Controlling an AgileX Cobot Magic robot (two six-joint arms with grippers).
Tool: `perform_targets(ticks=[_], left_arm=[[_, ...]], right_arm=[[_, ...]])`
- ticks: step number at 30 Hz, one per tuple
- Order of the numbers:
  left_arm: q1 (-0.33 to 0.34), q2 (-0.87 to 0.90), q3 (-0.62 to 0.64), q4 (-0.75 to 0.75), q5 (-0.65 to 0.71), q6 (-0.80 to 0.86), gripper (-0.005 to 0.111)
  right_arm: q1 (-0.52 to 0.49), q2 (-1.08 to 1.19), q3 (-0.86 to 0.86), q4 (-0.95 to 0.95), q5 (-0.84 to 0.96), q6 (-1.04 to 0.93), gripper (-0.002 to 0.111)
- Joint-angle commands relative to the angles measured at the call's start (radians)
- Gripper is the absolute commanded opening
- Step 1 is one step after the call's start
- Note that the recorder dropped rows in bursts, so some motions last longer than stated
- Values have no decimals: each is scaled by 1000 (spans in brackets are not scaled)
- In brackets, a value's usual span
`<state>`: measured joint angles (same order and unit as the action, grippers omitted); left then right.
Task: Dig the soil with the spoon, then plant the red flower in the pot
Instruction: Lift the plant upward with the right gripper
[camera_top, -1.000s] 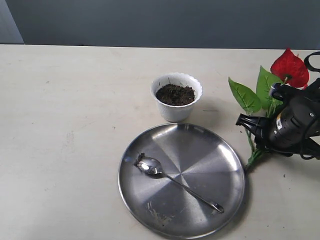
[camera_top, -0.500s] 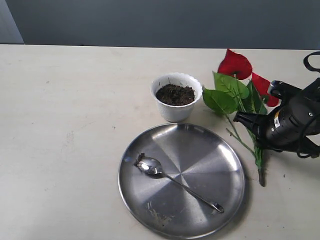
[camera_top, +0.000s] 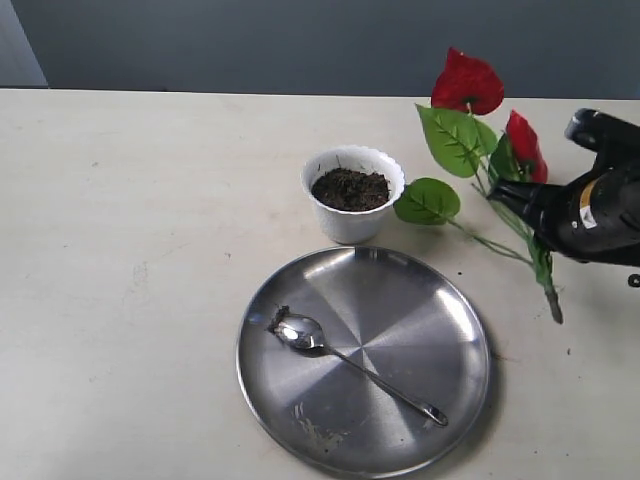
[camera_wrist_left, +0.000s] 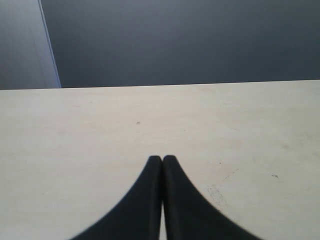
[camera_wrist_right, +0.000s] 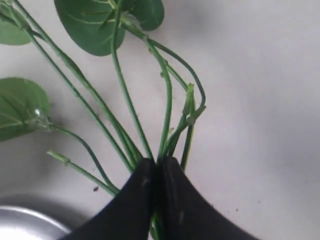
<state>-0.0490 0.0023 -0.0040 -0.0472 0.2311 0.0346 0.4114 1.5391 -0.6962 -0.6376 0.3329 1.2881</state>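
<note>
Red flower (camera_top: 452, 138) held above the counter (camera_top: 150, 250), near its right edge.
Right gripper (camera_wrist_right: 158, 167) fingers pinch the thin green stems; long axis tilted, red blooms toward the far edge, cut end nearward. Left gripper (camera_wrist_left: 162, 161) fingers closed, empty.

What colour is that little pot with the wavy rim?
White; the pot shows best in the exterior view, holding dark brown soil.

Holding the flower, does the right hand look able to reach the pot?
Probably yes: between the right hand, shut on the red flower, and the pot lie only its own leaves and bare table.
</note>
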Motion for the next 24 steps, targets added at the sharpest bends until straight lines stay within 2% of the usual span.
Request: perform_targets(ticks=[1,6,13,20,24], left_arm=[[-3,-2,4,-2,-13,-2,0],[-3,-2,4,-2,-13,-2,0],[-3,-2,4,-2,-13,-2,0],[-3,-2,4,0,-13,-2,0],[-3,-2,4,0,-13,-2,0]], right_arm=[[-3,-100,3,-262,26,220,0],[-3,-189,3,-486,30,392,0],[-3,-262,3,-948,-69,827,0],[-3,-258,-46,-1094,-114,827,-1],[-3,-258,-136,-1107,-227,824,-1]])
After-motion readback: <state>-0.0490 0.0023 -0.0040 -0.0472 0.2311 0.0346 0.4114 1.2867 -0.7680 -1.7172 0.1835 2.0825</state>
